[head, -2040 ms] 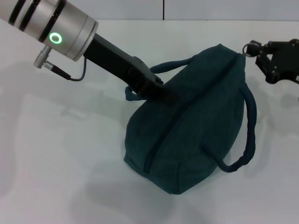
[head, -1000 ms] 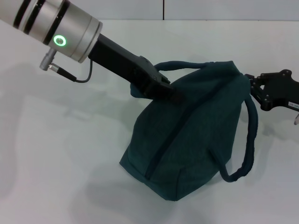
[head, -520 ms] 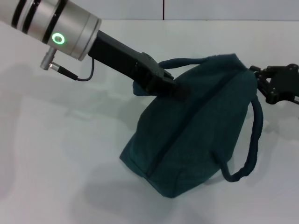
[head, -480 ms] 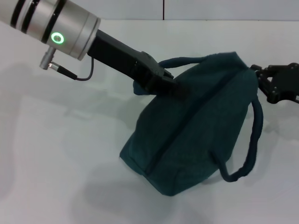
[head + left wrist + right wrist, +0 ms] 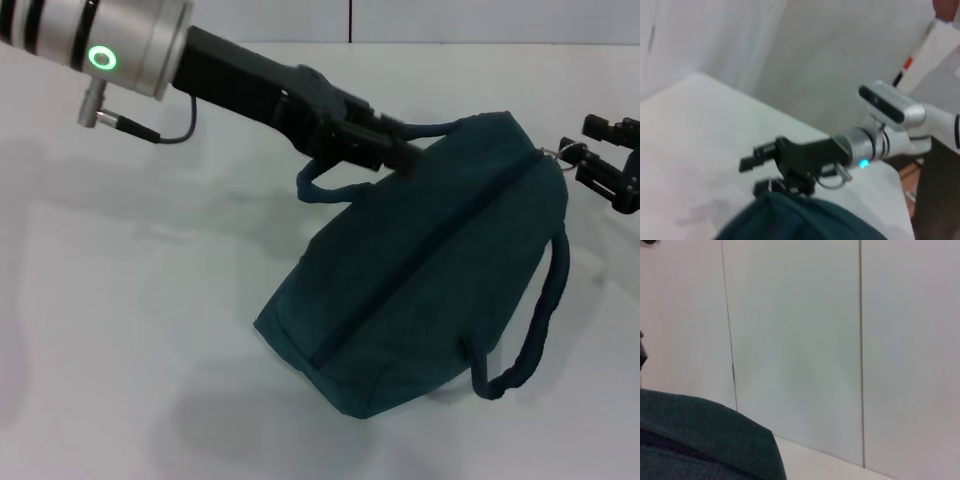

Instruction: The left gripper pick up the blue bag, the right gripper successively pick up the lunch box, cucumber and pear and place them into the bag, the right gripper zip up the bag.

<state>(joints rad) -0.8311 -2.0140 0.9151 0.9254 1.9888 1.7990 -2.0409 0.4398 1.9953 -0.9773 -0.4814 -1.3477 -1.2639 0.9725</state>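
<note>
Letting go of the blue bag's upper handle, our left pincer point(image 5: 395, 150) is opening. Our right pincer point(image 5: 600, 165) stands open just beside the zipper pull. We judge zipping complete; next, withdraw and leave the bag on the counter point(image 5: 130, 330).

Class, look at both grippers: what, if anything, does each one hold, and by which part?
The left gripper is opening by the blue bag's upper carry handle, holding nothing. The right gripper is open beside the bag's far end, near the zipper pull, holding nothing.
</note>
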